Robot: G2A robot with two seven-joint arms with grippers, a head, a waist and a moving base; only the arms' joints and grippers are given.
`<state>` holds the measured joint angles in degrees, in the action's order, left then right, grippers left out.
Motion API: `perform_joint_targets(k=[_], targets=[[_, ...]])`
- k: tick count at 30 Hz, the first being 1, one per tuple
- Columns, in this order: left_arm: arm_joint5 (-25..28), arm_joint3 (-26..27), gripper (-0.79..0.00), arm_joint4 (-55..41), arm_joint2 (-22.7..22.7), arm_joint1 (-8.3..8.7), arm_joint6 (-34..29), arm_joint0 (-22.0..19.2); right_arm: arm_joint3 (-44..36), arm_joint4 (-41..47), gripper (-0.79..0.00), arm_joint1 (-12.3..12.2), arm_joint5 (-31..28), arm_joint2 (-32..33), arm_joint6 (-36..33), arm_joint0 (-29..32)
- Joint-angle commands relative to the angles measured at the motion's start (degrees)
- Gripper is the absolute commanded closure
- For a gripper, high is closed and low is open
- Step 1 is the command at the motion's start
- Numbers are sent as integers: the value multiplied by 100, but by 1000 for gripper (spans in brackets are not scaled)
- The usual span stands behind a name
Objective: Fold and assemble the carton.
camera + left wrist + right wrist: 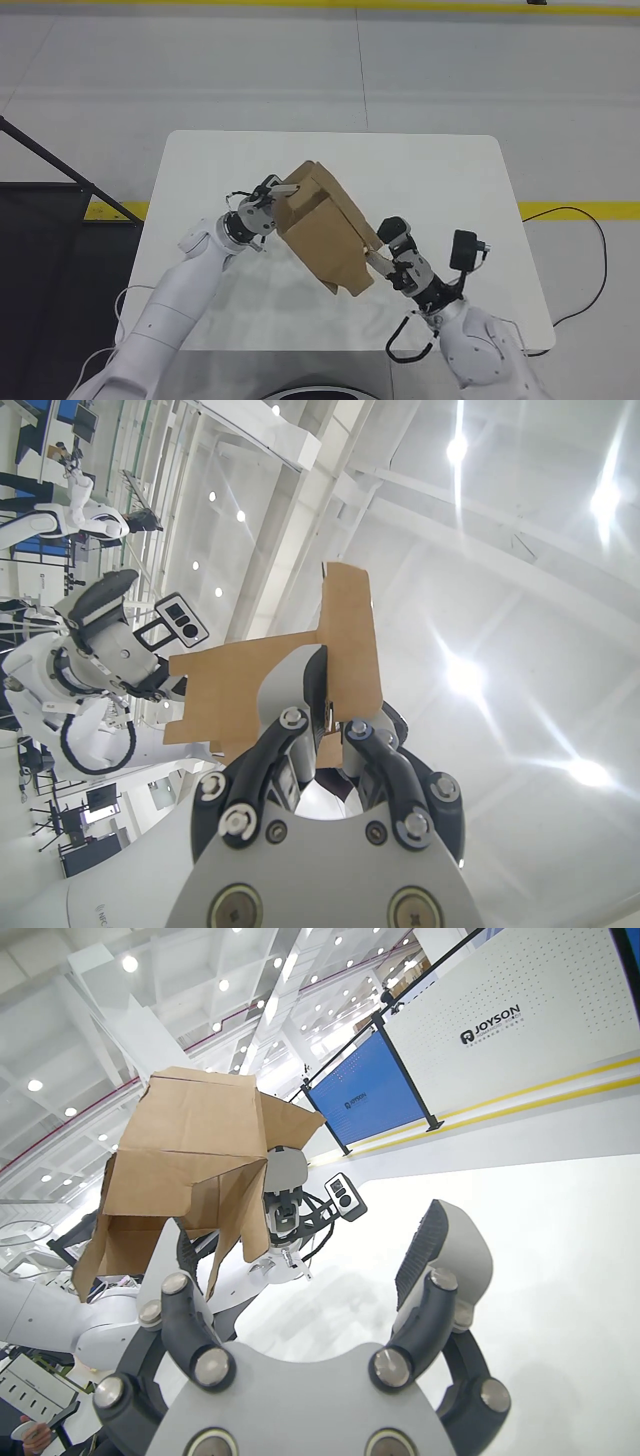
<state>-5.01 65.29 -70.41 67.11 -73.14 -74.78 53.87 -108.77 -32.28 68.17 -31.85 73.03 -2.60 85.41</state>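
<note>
The carton (pixel 325 225) (brown, partly opened, flaps hanging loose) is held tilted in the air above the white table (pixel 450 170), between the two arms. The left gripper (pixel 327 700) is at the carton's left end, its fingers pressed together on one flap with the cardboard pinched between the pads. The right gripper (pixel 305 1253) is at the carton's opposite end, fingers spread wide and gripping nothing. One finger (pixel 175 1248) lies at the edge of the carton's open underside — contact cannot be confirmed. The other finger (pixel 445 1248) stands well apart from the cardboard, with the table surface behind it.
</note>
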Motion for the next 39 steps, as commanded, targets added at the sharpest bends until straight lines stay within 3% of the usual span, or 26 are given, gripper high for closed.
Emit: perform_joint_targets(k=[1, 14, 17, 21, 25, 29, 39], targets=[[-4, -2, 0, 4, -2, -6, -5, -3, 12, 6, -785, 8, 26, -51, -22, -32], [-14, -44, 0, 48, 16, -42, -40, -12, 77, -41, -785, 58, 111, -261, 87, -145], [5, -65, 0, 52, 31, -49, -48, -15, 86, -63, -548, 70, 125, -294, 152, -147], [-6, -84, 0, 56, 43, -57, -63, -11, 92, -85, -369, 81, 144, -309, 214, -147], [-24, -86, 0, 72, 49, -65, -93, -5, 99, -108, -292, 93, 170, -320, 288, -139], [-37, -86, 0, 91, 60, -70, -112, 3, 91, -145, -268, 101, 172, -321, 346, -137], [-74, -96, 0, 123, 68, -89, -169, 6, 85, -130, -262, 123, 140, -348, 399, -139]])
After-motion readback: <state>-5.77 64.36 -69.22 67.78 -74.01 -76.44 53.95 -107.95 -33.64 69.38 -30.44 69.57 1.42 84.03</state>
